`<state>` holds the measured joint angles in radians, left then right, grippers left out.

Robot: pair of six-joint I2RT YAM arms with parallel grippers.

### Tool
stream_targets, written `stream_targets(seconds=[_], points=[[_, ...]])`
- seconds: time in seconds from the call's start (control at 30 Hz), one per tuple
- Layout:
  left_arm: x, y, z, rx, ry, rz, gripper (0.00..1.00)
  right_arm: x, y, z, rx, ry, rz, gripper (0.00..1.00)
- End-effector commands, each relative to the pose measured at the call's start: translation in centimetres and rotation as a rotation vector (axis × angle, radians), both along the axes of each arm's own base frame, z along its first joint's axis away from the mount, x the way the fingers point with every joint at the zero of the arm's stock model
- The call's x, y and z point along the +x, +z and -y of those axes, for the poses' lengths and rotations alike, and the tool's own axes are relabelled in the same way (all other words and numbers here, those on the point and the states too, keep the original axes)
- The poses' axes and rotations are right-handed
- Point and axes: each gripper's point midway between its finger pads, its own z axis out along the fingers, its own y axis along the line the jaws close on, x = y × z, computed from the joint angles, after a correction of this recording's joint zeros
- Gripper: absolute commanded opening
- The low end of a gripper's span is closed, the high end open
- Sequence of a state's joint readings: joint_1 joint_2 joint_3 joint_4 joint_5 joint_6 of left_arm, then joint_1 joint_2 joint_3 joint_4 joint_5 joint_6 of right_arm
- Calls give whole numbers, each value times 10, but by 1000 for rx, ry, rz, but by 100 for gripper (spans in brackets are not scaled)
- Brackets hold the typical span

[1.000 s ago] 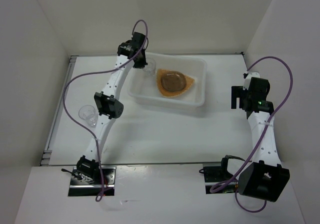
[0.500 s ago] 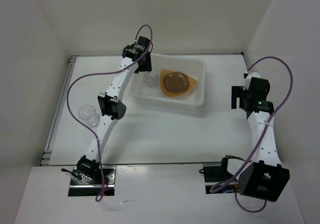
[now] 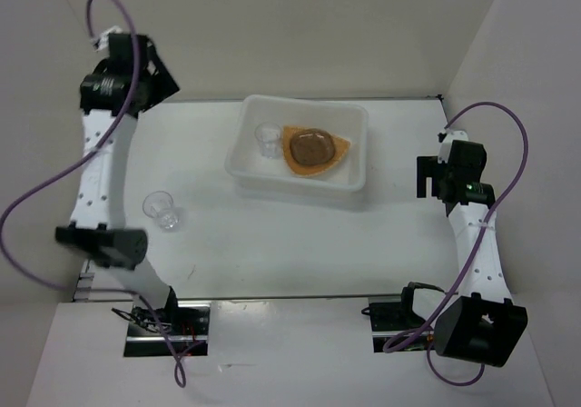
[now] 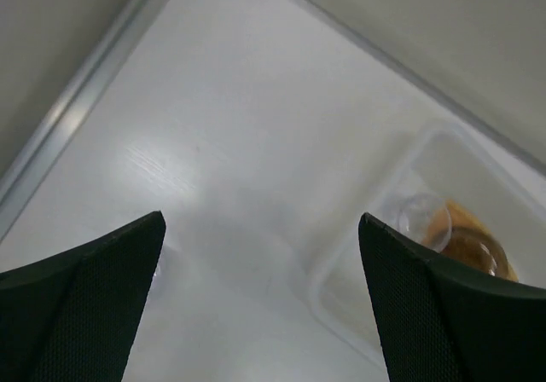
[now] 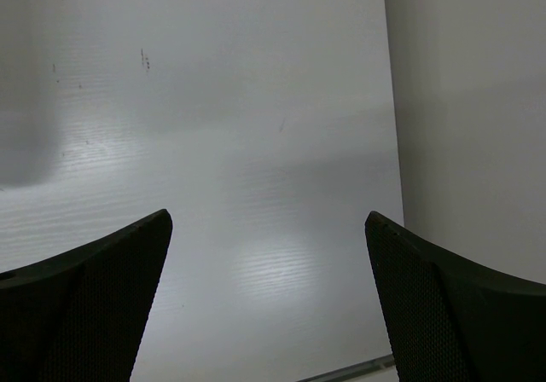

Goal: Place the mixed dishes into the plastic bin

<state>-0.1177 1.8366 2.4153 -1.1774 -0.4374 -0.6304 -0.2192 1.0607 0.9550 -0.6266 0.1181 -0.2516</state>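
Observation:
The plastic bin [image 3: 300, 102] stands at the back middle of the table. In it lie an orange-tan plate [image 3: 338, 150] with a brown oval dish [image 3: 311, 146] on top, and a clear cup [image 3: 266, 140] at its left end. Another clear cup [image 3: 161, 209] stands on the table to the left. My left gripper [image 3: 156, 78] hangs high at the far back left, open and empty, well away from the bin. Its wrist view looks down between its gripper [image 4: 260, 220] at the bin's corner [image 4: 341, 309] and the cup [image 4: 420, 215]. My right gripper [image 3: 425, 174] is open and empty, right of the bin.
White walls close in the table on the left, back and right. A metal rail [image 4: 81, 118] runs along the table's left edge. In the right wrist view the open gripper [image 5: 269, 216] is over bare table next to the right wall [image 5: 469, 101].
The left gripper opened and let go of the clear cup inside the bin, then swung up and away to the far back left. The right arm stayed put.

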Motion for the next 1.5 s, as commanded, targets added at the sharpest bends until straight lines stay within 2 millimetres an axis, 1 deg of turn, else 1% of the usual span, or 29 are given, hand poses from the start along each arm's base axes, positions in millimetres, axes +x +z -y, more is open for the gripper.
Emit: stream_targets(seconds=[0.0,0.03,0.07,0.1,0.13,0.17,0.2,0.23,0.3,0.37,0.47,0.5,0.63,0.7,0.83,0.9,0.93,0.97,1.07,1.13,1.17,1.2,1.23,1.3,1.33,1.37,1.4,1.43,1.47], points=[[-47,-69,-37,-71,80,-97,100,9,12,-4,-10,10,67,98],[-52,-72,-61,-105,124,-36,100,9,12,-4,-10,10,67,98],[-72,-73,-64,-123,127,-20,100,9,12,-4,-10,10,67,98],[-86,-111,-66,-134,141,-114,100,9,12,-7,-10,20,67,98],[-95,-128,-67,-144,146,-155,100,9,12,-7,-10,20,67,98],[-107,-139,-66,-155,148,-178,100,9,12,-7,-10,20,67,98],[-113,-152,-63,-163,143,-199,100,10,9,-7,-8,20,58,98],[-126,-175,-67,-169,163,-251,100,11,9,-10,-8,29,58,98],[-137,-182,-69,-172,177,-263,100,12,9,-13,-7,39,58,98],[-144,-198,-64,-197,172,-292,100,12,9,-13,-7,39,58,98],[-156,-218,-67,-220,202,-340,98,12,9,-15,-7,48,58,98],[-161,-228,-69,-224,215,-363,97,12,9,-15,-7,48,58,98],[-158,-233,-70,-225,216,-371,96,13,9,-18,-7,57,58,98],[-159,-240,-77,-234,243,-397,92,13,9,-18,-7,57,58,98],[-157,-256,-82,-253,250,-447,87,13,9,-18,-7,57,58,98],[-156,-261,-84,-259,247,-459,86,13,9,-16,-13,50,57,98],[-156,-268,-84,-263,248,-484,84,13,9,-16,-13,50,57,98],[-154,-271,-86,-268,245,-489,80,13,9,-16,-13,50,57,98],[-153,-284,-85,-280,233,-532,77,13,9,-16,-13,50,57,98],[-150,-288,-83,-289,227,-535,62,13,9,-16,-13,50,57,98],[-150,-288,-83,-289,227,-535,53,13,9,-16,-13,50,57,98],[-150,-288,-83,-289,227,-535,42,13,9,-16,-13,50,57,98],[-150,-288,-83,-289,227,-535,21,13,9,-16,-13,50,57,98],[-148,-284,-84,-285,225,-514,5,13,9,-16,-13,50,57,98],[-148,-284,-84,-285,225,-514,0,13,9,-16,-13,50,57,98],[-145,-275,-85,-280,223,-484,0,14,11,-16,-14,50,66,98],[-139,-257,-87,-269,218,-424,0,14,11,-16,-14,50,66,98],[-131,-243,-87,-276,217,-366,0,14,11,-16,-14,50,66,98],[-127,-223,-85,-275,202,-305,0,14,11,-16,-14,50,66,98]])
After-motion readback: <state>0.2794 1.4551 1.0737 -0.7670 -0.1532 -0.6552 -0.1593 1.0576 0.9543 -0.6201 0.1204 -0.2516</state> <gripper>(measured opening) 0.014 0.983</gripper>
